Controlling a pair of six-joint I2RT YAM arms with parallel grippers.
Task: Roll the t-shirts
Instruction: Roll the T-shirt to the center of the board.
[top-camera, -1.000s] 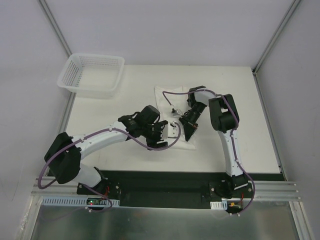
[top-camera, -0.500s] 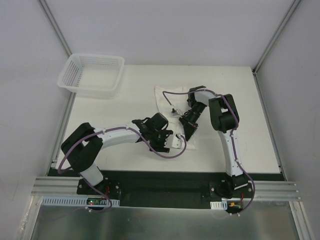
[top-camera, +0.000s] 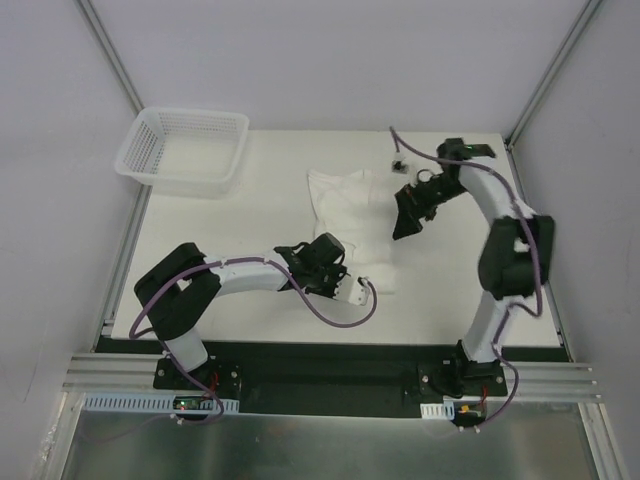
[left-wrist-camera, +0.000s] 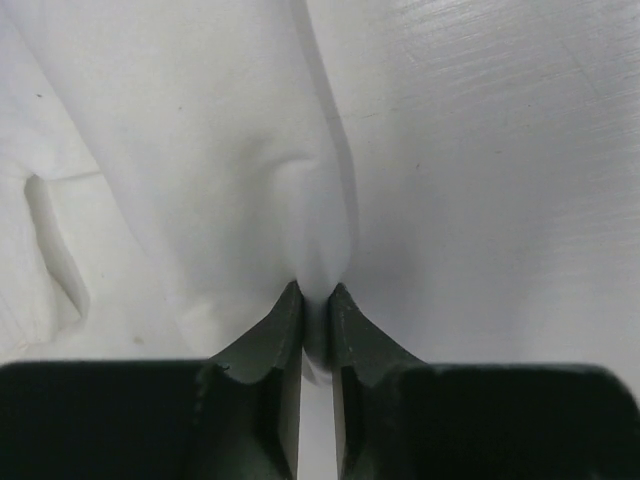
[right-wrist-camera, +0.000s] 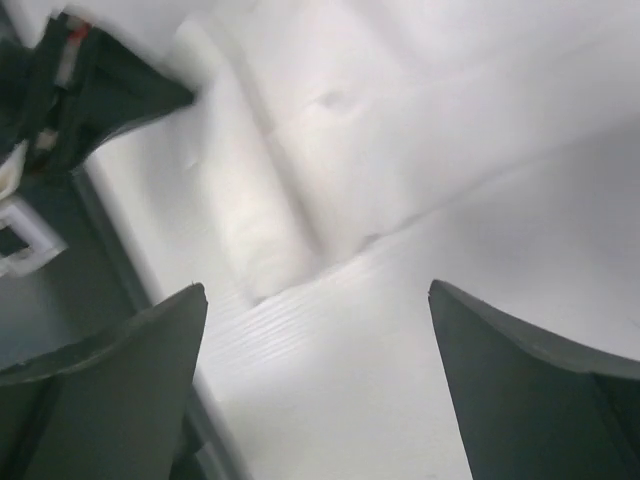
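Observation:
A white t-shirt (top-camera: 352, 208) lies bunched in the middle of the table. In the left wrist view the t-shirt (left-wrist-camera: 220, 170) rises in a pinched fold. My left gripper (top-camera: 362, 287) sits low at its near edge. The left gripper (left-wrist-camera: 315, 298) is shut on that fold of cloth. My right gripper (top-camera: 402, 226) hangs just right of the shirt, apart from it. In its own view the right gripper (right-wrist-camera: 318, 295) is wide open with only bare table between its fingers, and the t-shirt (right-wrist-camera: 330, 140) lies beyond them.
A white mesh basket (top-camera: 185, 150) stands at the table's back left corner. The left arm (right-wrist-camera: 80, 90) shows at the upper left of the right wrist view. Purple cables loop off both arms over the table.
The right gripper opened, let go of the shirt and swung back and to the right. The left gripper moved down to the shirt's near edge and shut on it.

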